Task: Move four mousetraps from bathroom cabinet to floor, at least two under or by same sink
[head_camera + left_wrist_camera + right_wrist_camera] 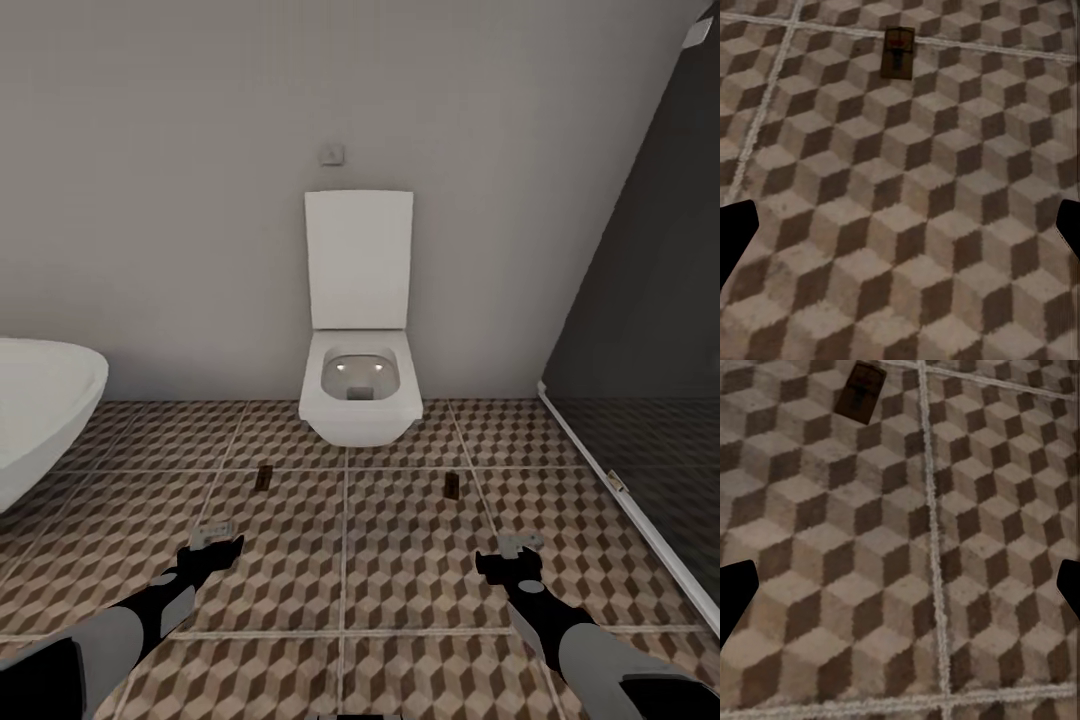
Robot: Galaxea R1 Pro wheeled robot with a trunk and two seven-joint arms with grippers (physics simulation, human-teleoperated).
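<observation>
While both grippers, left (pixel 213 533) and right (pixel 520 548), are being held spread and empty, two mousetraps (pixel 265 478) (pixel 452 486) are being shown lying ahead on the bathroom floor (pixel 400 560), long axes pointing toward the toilet (pixel 358 385).

Both arms are grey with black joints, tapering to black wrists and black fingers (pixel 212 531).

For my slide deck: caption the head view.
Two mousetraps on patterned floor before a toilet.
</observation>
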